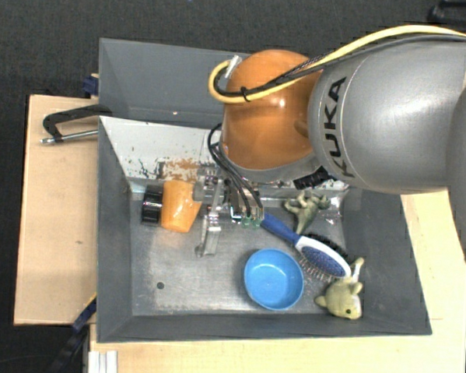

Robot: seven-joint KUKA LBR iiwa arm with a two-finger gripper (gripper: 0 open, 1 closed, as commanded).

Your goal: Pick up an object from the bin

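Nothing looks picked yet: the gripper (209, 233) sits low beside the orange bottle (178, 206), open or closed I cannot tell.

1. The gripper (207, 243) hangs low near the centre of the grey bin (172, 299).
2. At its 10 o'clock, just beside it, lies an orange bottle (177, 205) with its black cap (150, 204) pointing to 9 o'clock.
3. Toward 4 o'clock sit a blue bowl (273, 279), a blue brush (311, 251) and a pale plush toy (342, 298).

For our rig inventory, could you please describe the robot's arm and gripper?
The arm is thick, rounded and silver-grey with black KUKA lettering. A glossy orange cover caps its wrist, a yellow cable loops over it, and the gripper is grey metal.
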